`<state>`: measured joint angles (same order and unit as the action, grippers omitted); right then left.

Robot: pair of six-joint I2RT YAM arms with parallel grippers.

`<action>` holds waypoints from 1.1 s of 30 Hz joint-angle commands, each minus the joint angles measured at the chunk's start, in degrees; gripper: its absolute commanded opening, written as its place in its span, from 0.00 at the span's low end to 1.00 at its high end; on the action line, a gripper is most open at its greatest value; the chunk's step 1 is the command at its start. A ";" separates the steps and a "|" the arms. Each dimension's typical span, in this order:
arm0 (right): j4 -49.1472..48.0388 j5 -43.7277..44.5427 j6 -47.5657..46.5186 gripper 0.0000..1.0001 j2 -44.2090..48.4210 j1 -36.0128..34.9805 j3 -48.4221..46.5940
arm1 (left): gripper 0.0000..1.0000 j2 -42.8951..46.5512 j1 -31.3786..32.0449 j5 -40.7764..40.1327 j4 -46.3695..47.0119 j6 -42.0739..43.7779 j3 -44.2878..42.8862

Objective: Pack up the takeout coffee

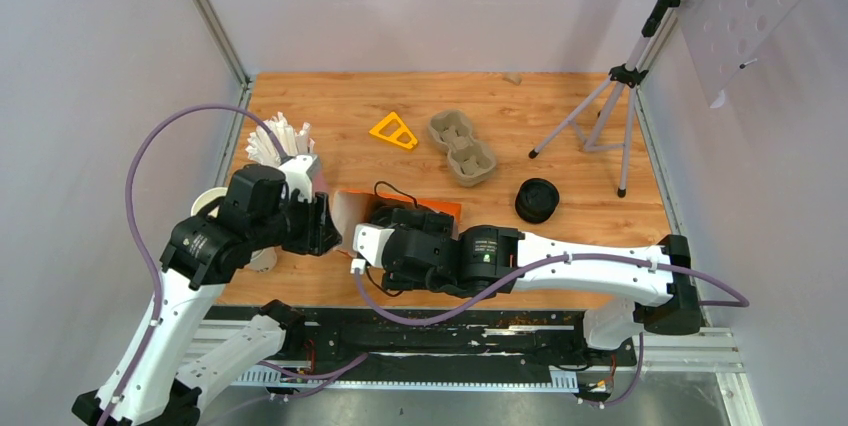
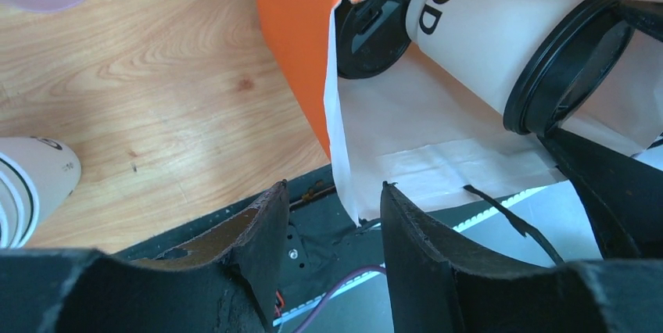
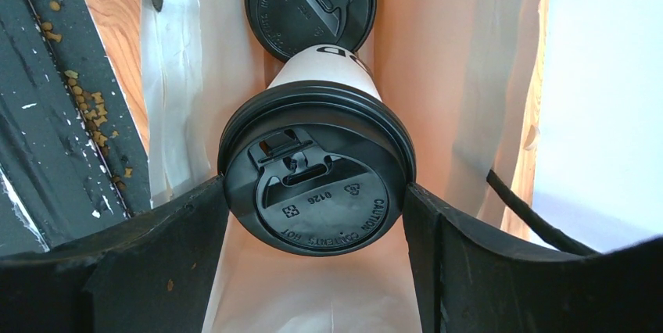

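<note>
An orange paper bag (image 1: 447, 209) stands upright on the wooden table, its white inside (image 2: 438, 153) facing the left wrist camera. My right gripper (image 3: 313, 192) reaches into its mouth. It is shut on a white takeout coffee cup (image 3: 324, 71), both fingers touching the rim of the black lid (image 3: 317, 196). A second lidded cup (image 3: 310, 5) lies deeper in the bag. My left gripper (image 2: 332, 186) stands open at the bag's torn white edge (image 2: 344, 192), which hangs loose between the fingertips. In the top view the left gripper (image 1: 325, 226) is at the bag's left end.
A grey-brown pulp cup carrier (image 1: 462, 146) and a yellow triangular piece (image 1: 393, 130) lie farther back. A stack of black lids (image 1: 537, 200) sits to the right, with a tripod (image 1: 600, 116) behind it. Lidless paper cups (image 2: 31, 184) and a holder of white sticks (image 1: 280, 141) stand left.
</note>
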<state>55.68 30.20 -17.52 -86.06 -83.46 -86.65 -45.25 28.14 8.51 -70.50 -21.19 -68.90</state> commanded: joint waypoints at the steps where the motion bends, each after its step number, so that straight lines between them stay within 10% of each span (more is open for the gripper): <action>1: 1.17 3.03 0.81 0.68 0.38 -0.63 -2.86 | 0.55 0.09 0.09 -1.28 5.19 1.20 -0.12; 19: -1.00 7.47 -3.66 0.69 -1.58 -0.82 0.84 | 0.18 3.10 0.07 4.82 12.06 5.12 5.80; 33: -5.34 5.25 -5.85 0.68 -0.48 -0.06 5.83 | 0.12 7.91 0.07 11.80 16.74 6.11 11.69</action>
<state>54.83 35.70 -21.26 -88.51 -83.92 -83.07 -38.11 28.14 16.62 -57.87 -16.14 -58.19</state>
